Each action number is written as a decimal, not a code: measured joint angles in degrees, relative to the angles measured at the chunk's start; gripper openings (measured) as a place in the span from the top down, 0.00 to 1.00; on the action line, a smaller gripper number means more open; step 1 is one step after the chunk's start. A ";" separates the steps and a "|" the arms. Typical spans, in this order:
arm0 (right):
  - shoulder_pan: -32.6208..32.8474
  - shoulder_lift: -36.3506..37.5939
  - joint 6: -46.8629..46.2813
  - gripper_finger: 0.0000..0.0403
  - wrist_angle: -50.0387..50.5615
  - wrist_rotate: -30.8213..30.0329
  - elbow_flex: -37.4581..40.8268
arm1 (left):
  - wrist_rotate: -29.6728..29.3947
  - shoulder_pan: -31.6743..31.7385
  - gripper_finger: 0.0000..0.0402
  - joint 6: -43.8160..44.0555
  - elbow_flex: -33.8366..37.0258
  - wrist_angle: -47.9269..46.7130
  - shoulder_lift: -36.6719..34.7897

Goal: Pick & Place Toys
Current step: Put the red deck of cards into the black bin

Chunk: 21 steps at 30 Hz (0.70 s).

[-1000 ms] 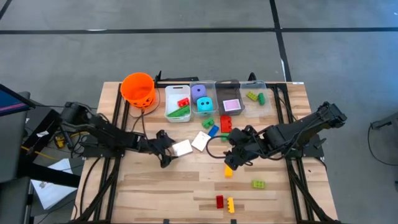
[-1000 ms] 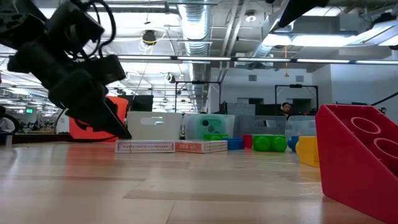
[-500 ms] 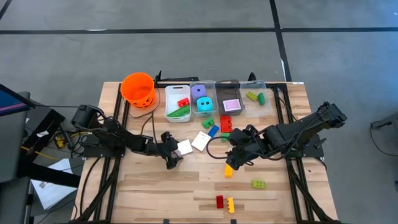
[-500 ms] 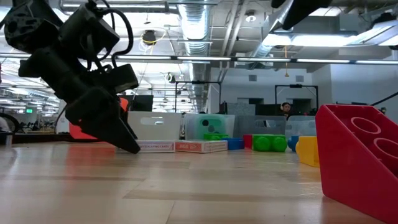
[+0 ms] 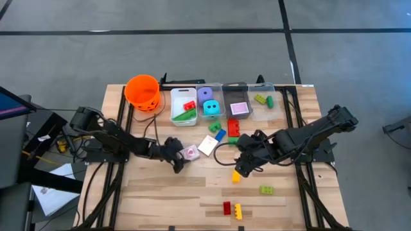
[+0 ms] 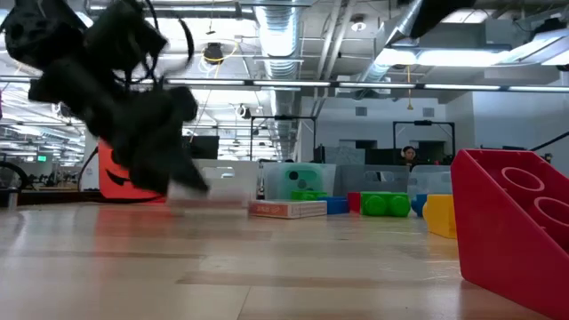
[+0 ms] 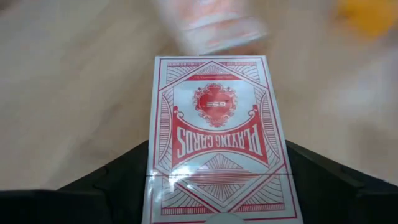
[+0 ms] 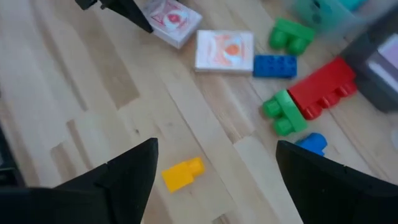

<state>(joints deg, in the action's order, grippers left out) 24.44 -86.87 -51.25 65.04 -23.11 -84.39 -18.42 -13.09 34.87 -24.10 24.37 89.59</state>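
the left gripper (image 5: 181,156) sits left of centre in the high view, low over the table (image 5: 160,192), its fingers (image 7: 118,171) pinching a red-and-white card pack (image 7: 214,134) from both sides; the low view is smeared there, so whether the pack is lifted off the wood or just tilted is hard to say. a second card pack (image 5: 207,145) lies flat just to the right of the held one, apart from it.

the right gripper (image 5: 242,163) hovers right of centre with its jaws spread wide and nothing between them. a yellow brick (image 8: 183,173) lies on the wood just below it in the high view. in the right wrist view a blue brick (image 8: 274,65), a green brick (image 8: 284,112) and a red brick (image 8: 320,90) lie near together beyond the fingers.

along the upper edge of the table stand the orange bucket (image 5: 142,92) and a row of clear bins (image 5: 221,101) holding bricks, 2 dice and a card. in the lower part of the high view lie a green brick (image 5: 266,189), a red brick (image 5: 226,207) and a yellow brick (image 5: 239,211).
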 joint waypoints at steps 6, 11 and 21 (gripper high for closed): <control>1.32 0.00 8.73 0.21 -1.01 -3.92 -5.80 | 8.89 0.01 0.25 6.15 -0.15 3.34 -9.84; 2.51 0.00 22.58 0.21 -6.01 -7.30 -11.62 | 15.67 -0.01 0.25 15.76 -0.21 6.66 -20.18; 2.38 0.02 38.96 0.21 -25.38 -4.70 -14.70 | 19.98 -0.11 0.25 29.15 -0.24 24.72 -30.71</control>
<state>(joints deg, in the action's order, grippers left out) 26.82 -86.85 -12.29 39.66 -27.81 -99.09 1.56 -13.20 64.01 -24.34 49.09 58.88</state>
